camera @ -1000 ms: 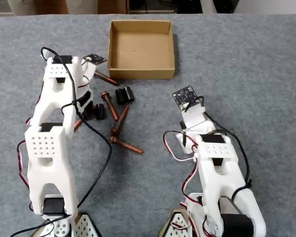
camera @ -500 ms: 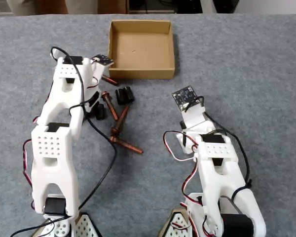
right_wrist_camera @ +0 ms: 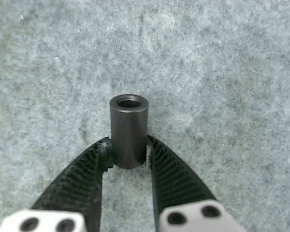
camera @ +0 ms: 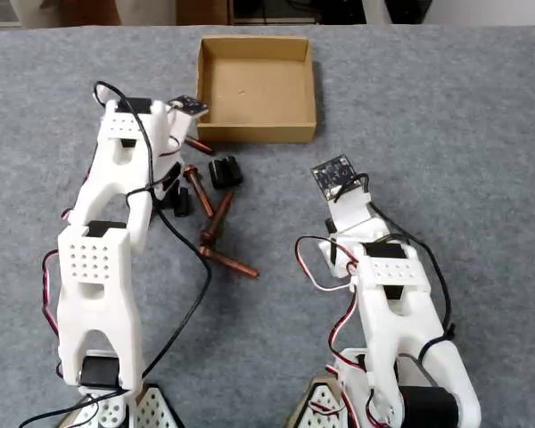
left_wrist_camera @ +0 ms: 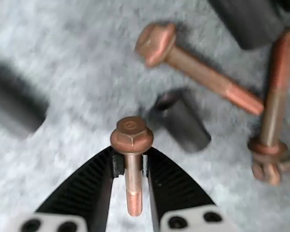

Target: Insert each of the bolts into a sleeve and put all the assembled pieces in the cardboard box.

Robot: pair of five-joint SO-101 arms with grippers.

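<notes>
My left gripper (left_wrist_camera: 130, 163) is clamped on a copper-coloured bolt (left_wrist_camera: 131, 136). Both fingers press on the shank just under the flanged hex head, and the threaded end points back toward my wrist. I hold it over the pile of loose parts on the grey mat (camera: 446, 107). Just beyond the held head a black sleeve (left_wrist_camera: 181, 123) lies on its side, with a second bolt (left_wrist_camera: 193, 67) close by.

From above, my left arm (camera: 116, 196) stretches over the left side of the pile. Three loose bolts (camera: 217, 217) lie on the mat beside it, two of them meeting head to head. Another bolt (camera: 196, 143) pokes out from under the arm near the corner of the cardboard box (camera: 256, 134). The box sits open at the far side of the mat, with a pair of sleeves (camera: 225, 171) just in front of it.

My right gripper (right_wrist_camera: 129, 155) is closed on a held sleeve (right_wrist_camera: 129, 121). It stands straight between the fingers, its open bore facing away from my wrist, over plain mat. My right arm (camera: 388, 294) sits well apart from the pile.
</notes>
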